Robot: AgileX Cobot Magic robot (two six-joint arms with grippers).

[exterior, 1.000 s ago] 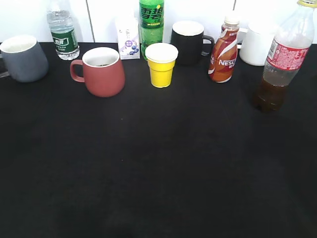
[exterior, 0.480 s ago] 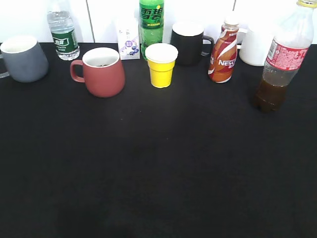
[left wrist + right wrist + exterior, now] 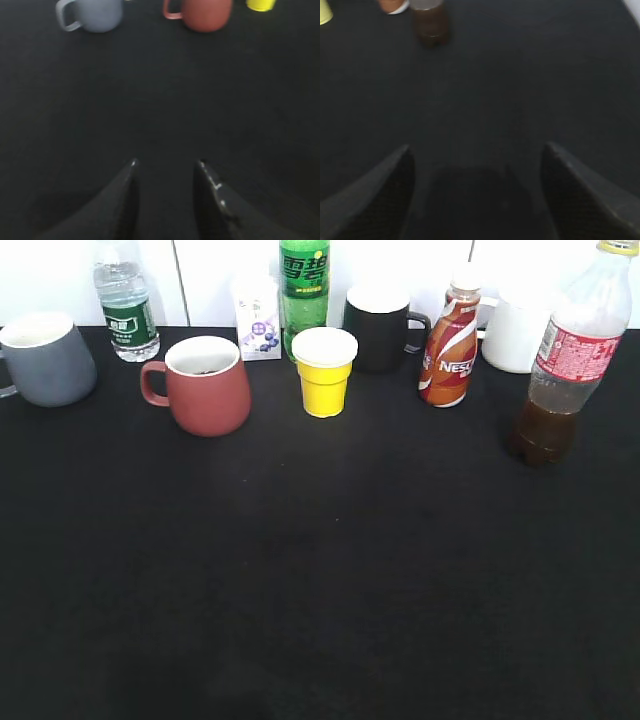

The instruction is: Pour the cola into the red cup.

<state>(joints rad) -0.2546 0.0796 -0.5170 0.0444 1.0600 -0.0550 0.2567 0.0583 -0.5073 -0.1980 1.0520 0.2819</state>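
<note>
The cola bottle (image 3: 566, 360) stands upright at the far right of the black table, clear with a red label, pale yellow cap and dark liquid low in it. Its base shows at the top of the right wrist view (image 3: 431, 24). The red cup (image 3: 205, 388) stands at the back left, handle to the left; it also shows in the left wrist view (image 3: 205, 12). My left gripper (image 3: 166, 165) is open and empty over bare cloth. My right gripper (image 3: 477, 150) is wide open and empty, well short of the cola. Neither gripper shows in the exterior view.
Along the back stand a grey mug (image 3: 45, 358), a water bottle (image 3: 127, 305), a small carton (image 3: 259, 320), a green soda bottle (image 3: 305, 285), a yellow cup (image 3: 324, 370), a black mug (image 3: 380, 328), a Nestle bottle (image 3: 450, 340) and a white mug (image 3: 515, 332).
</note>
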